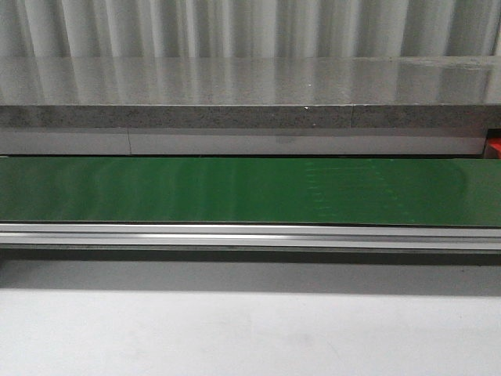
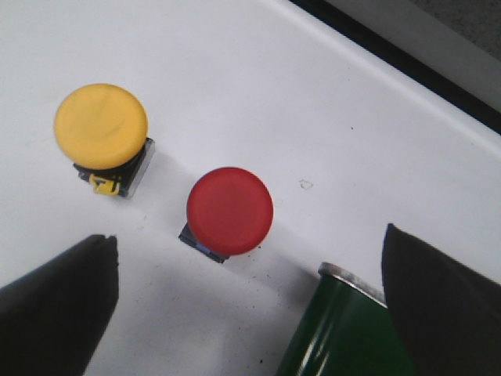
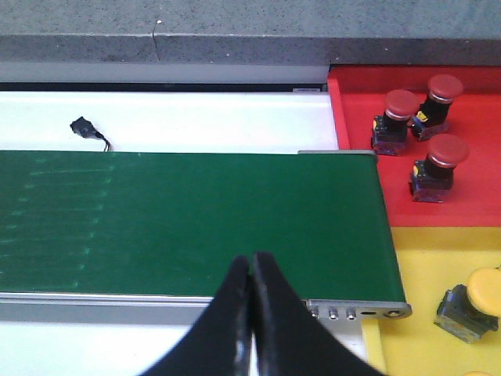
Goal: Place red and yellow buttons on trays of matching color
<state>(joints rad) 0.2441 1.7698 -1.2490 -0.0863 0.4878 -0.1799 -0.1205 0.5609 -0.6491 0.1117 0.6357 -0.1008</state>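
The left gripper (image 2: 243,305) hangs with its dark fingers (image 2: 55,305) spread wide over a white table (image 2: 313,102), holding nothing. A red button (image 2: 230,210) stands upright just ahead of the gap between them, cap up, and a yellow button (image 2: 101,126) stands close beside it, further out toward one finger. The rounded end of the green conveyor belt (image 2: 344,329) pokes in near the other finger. Both loose buttons lie on the left arm's side, so the pick looks to be its job, with the red one the nearer.

At the belt's far end, the right gripper (image 3: 252,313) hovers with fingers pressed together, empty. Beyond it, a red tray (image 3: 470,204) carries three red buttons; the yellow tray (image 3: 423,313) next to it holds at least one yellow-capped button (image 3: 472,301).
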